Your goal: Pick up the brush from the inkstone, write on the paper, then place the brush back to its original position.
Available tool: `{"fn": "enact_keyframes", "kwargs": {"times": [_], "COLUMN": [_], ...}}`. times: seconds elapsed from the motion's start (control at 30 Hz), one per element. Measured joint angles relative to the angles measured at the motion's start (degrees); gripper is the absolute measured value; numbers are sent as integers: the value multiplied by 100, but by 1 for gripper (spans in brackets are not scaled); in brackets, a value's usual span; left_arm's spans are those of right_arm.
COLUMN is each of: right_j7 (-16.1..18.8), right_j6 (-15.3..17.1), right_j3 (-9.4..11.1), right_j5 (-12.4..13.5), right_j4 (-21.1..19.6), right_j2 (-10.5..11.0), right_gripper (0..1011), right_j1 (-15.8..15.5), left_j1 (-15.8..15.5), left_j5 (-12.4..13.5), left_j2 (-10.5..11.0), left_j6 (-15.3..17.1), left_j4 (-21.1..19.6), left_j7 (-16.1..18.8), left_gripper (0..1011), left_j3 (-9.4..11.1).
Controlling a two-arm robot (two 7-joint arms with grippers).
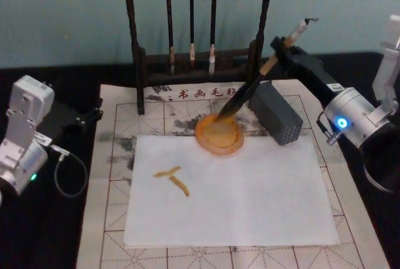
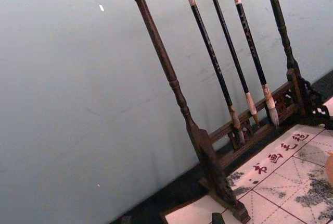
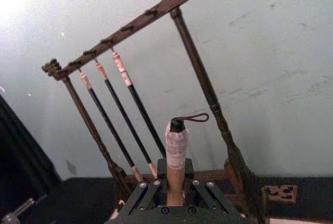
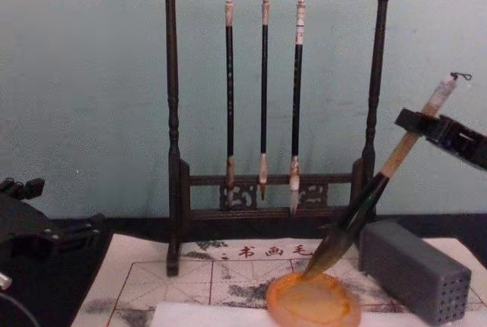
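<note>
Amber and glossy, the inkstone [image 1: 219,134] sat at the far edge of the paper [image 1: 250,187], near the middle of the bench [image 1: 56,241]. I had the right gripper [image 1: 282,49] clamped on the brush [image 1: 247,94], high on its tan handle. The brush leaned over with its bristles resting in the inkstone. Just right of the inkstone stood a grey block [image 1: 278,116]. My left gripper [image 1: 84,119] sat parked by the bench's left edge.
</note>
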Motion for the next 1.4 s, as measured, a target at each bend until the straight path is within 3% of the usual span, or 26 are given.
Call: {"fn": "enact_keyframes", "kwargs": {"times": [0.4,0.7,1.17,1.4], "right_j7": [-5,-36,35,117], "right_j6": [-110,-398,-685,-810], "right_j3": [-6,25,134,234], "right_j5": [-399,-821,-1238,-1362], "right_j4": [239,325,318,128], "right_j2": [-146,-236,-282,-271], "right_gripper": [195,195,195,195], "right_j1": [118,130,89,-16], "left_j1": [0,0,0,0], "left_j5": [0,0,0,0], "left_j2": [0,0,0,0], "left_j6": [0,0,0,0], "left_j4": [0,0,0,0], "left_j7": [0,0,0,0], "left_gripper": [1001,1001,1001,1001], "left_j3": [0,0,0,0]}}
